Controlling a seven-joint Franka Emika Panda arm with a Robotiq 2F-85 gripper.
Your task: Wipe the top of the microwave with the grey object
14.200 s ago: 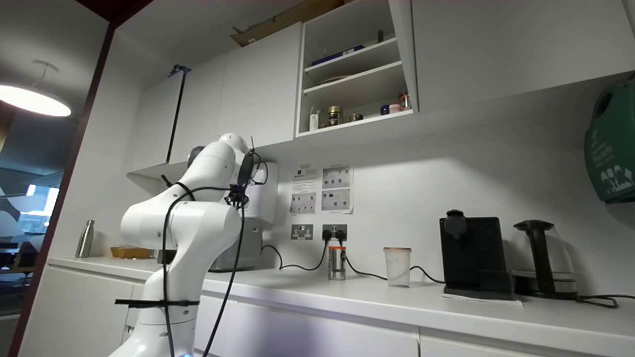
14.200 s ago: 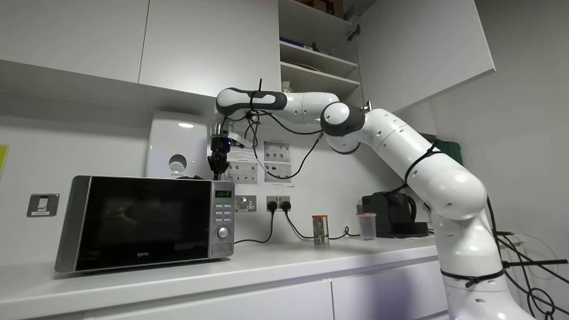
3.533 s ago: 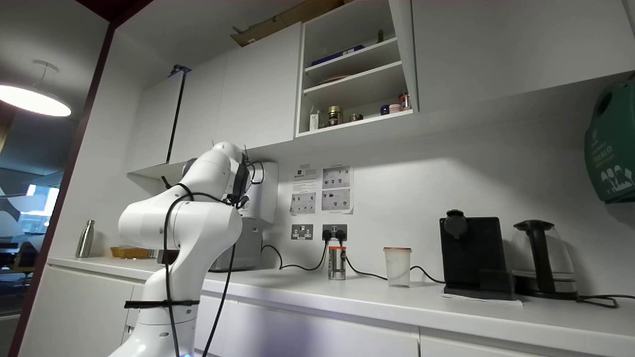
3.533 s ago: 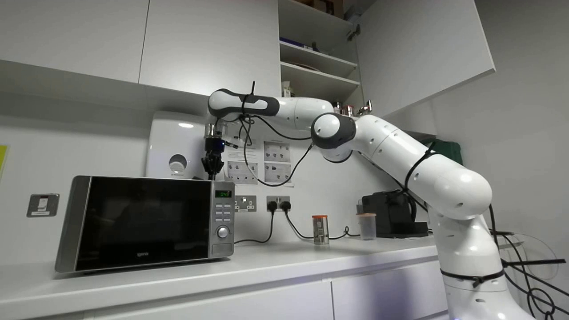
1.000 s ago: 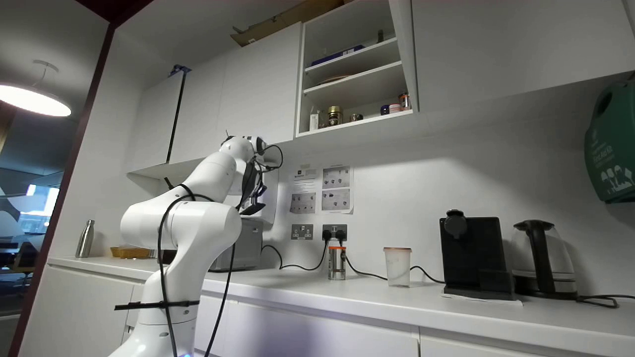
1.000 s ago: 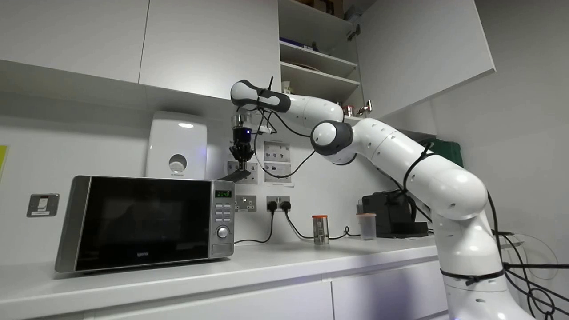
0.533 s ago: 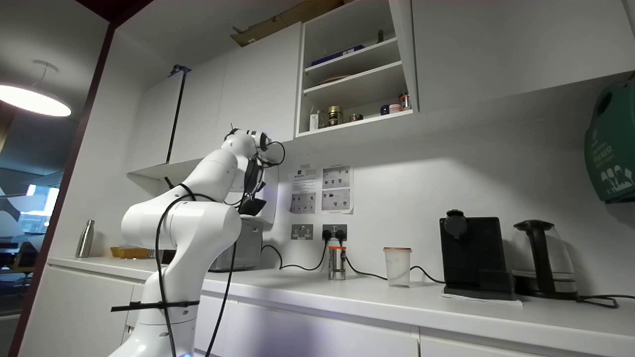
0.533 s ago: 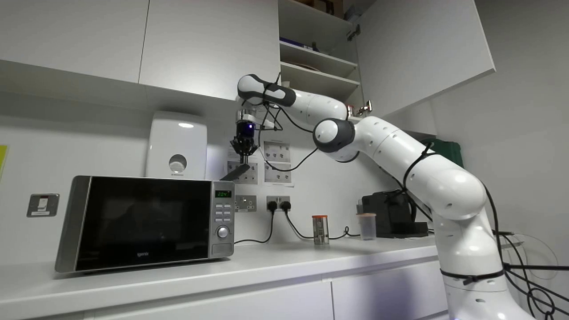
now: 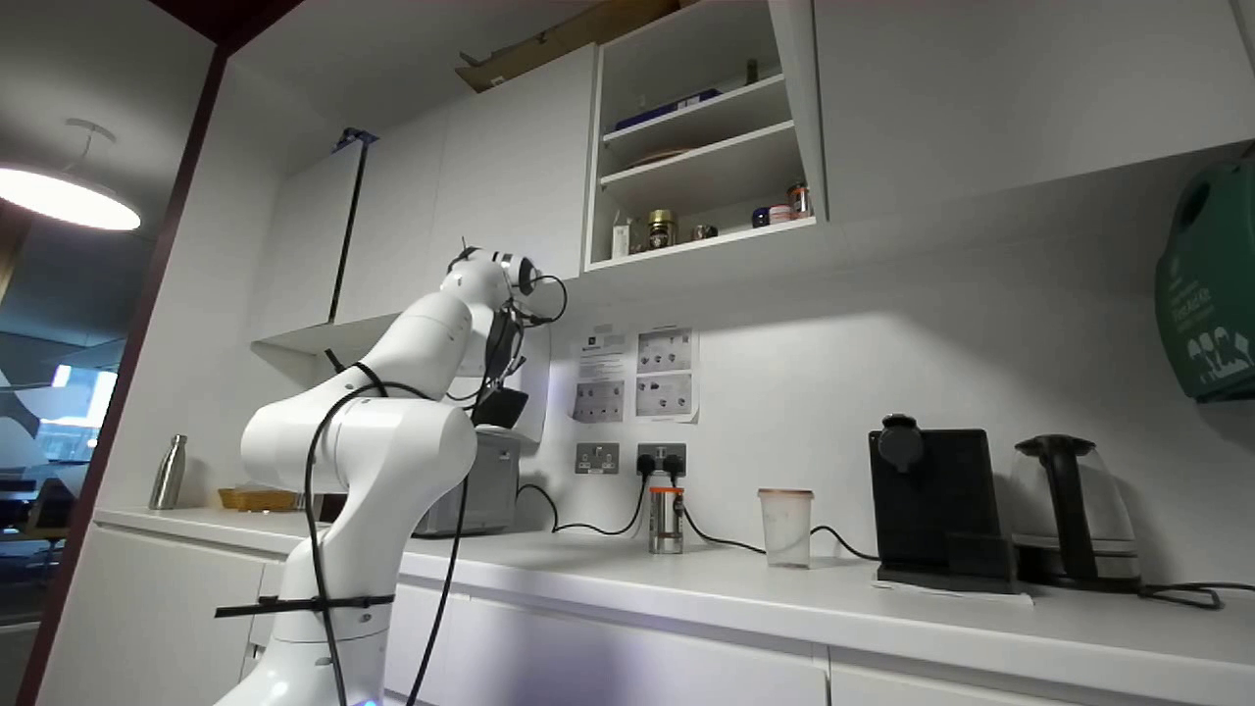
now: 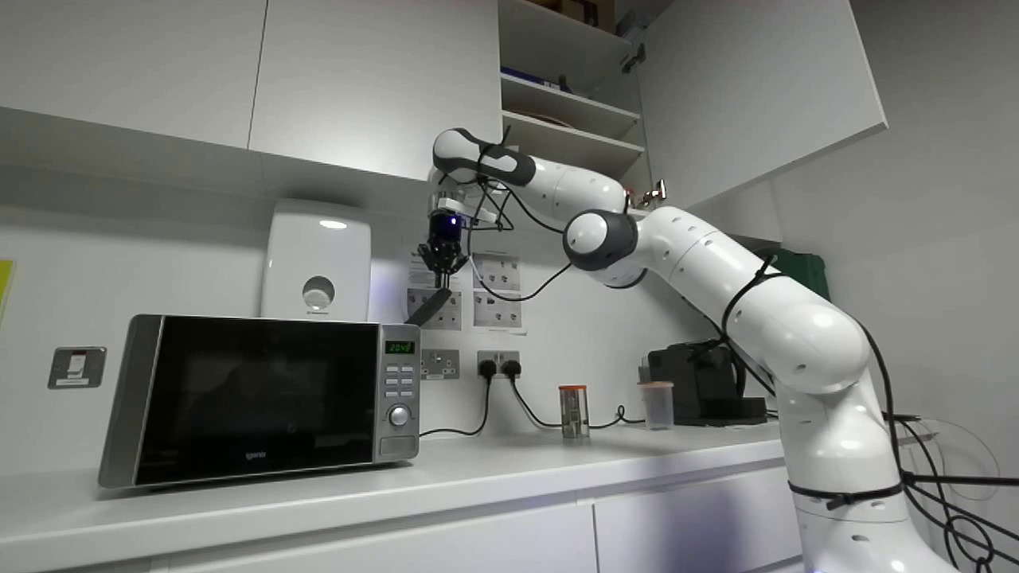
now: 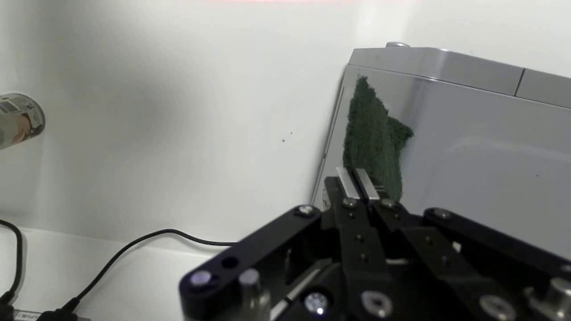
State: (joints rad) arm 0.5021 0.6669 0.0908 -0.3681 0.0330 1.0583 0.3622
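The silver-grey microwave (image 10: 396,442) stands on the counter. Its side shows behind the arm in an exterior view (image 9: 493,480), and its top fills the right of the wrist view (image 11: 482,151). My gripper (image 10: 443,280) is higher than the microwave and just past its control-panel end, with the fingers pointing down. In the wrist view its fingertips (image 11: 355,178) are shut on the grey object (image 11: 374,133), a dark, greenish-grey cloth-like piece. In both exterior views the piece (image 10: 428,308) slants down from the fingertips (image 9: 501,407). Its lower end is at the microwave's top edge; whether it touches is unclear.
A white dispenser (image 10: 318,263) hangs on the wall behind the microwave. An orange-lidded tin (image 10: 574,412), a plastic tub (image 9: 785,529), a black coffee machine (image 9: 931,500) and a kettle (image 9: 1077,520) stand along the counter. Wall cupboards hang above, one door (image 10: 756,87) open.
Over the last seconds my gripper has moved from above the microwave to just past its control-panel end and upward. The grey piece has risen with it, from nearly flat to a steep slant.
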